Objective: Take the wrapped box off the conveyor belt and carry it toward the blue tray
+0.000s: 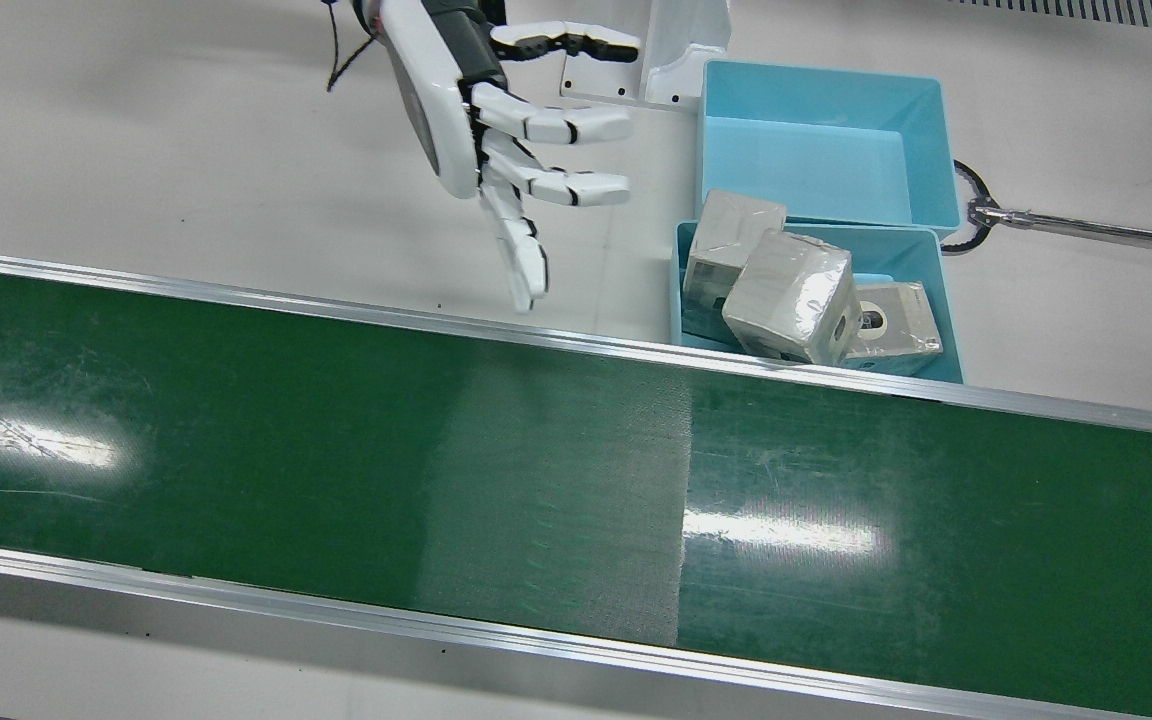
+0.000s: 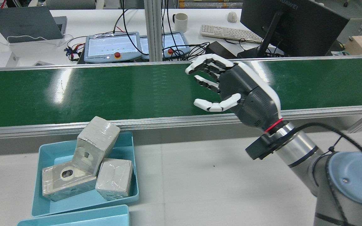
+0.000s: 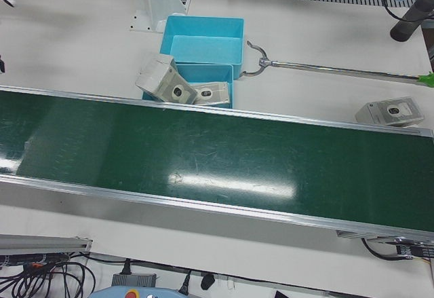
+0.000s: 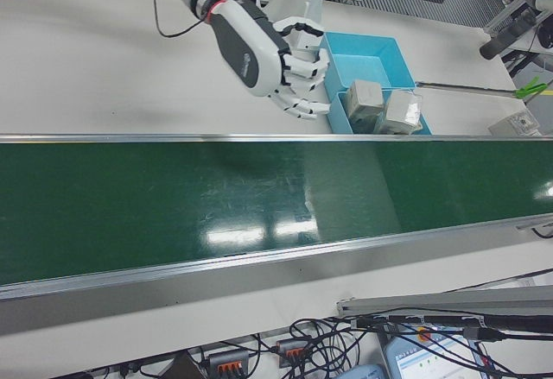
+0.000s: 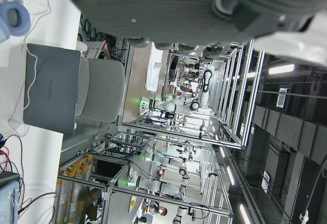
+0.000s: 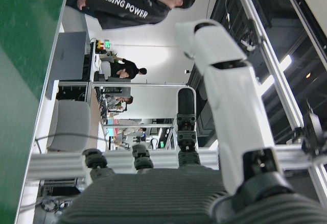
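Wrapped boxes [image 2: 88,163]: three in blue tray [image 2: 127,196]; right hand [image 2: 231,89] empty, fingers [image 2: 212,105] spread.

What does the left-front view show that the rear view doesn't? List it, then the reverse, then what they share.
Only the left-front view shows a wrapped box lying alone on the table beyond the belt, and a long metal rod. Only the rear view shows the right hand, open beside the belt, plus a desk with a monitor. Both show the green conveyor belt and the blue tray holding wrapped boxes.

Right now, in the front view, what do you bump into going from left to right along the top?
right hand → white pedestal → empty blue tray → metal rod with a ring end
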Available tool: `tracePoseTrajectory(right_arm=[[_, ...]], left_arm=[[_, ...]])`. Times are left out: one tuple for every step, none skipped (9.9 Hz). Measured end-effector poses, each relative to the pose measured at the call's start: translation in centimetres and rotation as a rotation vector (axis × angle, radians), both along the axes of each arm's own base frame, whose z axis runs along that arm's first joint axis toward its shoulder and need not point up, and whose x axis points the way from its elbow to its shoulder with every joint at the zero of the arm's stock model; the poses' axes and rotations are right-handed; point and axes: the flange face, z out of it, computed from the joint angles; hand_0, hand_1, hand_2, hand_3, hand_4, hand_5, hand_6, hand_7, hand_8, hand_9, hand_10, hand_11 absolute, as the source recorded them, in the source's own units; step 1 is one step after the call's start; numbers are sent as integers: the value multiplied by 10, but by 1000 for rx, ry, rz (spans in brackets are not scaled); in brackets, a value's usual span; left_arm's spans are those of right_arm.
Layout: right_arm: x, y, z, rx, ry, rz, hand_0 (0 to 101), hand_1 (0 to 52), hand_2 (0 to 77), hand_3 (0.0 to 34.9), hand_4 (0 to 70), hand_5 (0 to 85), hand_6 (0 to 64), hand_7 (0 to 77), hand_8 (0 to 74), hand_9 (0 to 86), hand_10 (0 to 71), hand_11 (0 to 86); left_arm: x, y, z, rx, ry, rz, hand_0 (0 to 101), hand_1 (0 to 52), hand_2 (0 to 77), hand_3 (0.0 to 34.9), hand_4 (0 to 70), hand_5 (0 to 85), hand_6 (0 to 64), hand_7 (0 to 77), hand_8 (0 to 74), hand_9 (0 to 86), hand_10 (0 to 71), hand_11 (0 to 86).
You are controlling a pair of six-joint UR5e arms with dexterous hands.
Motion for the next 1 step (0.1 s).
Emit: tracePoseTrajectory(right_arm=[[29,-30,28,-40,21,-1,490,120,284,177,327,556,333,545,169,289,245,213]], left_arm=[[0,0,0,0,0,0,0,0,11,0,0,11,0,5,5,0,5,0]])
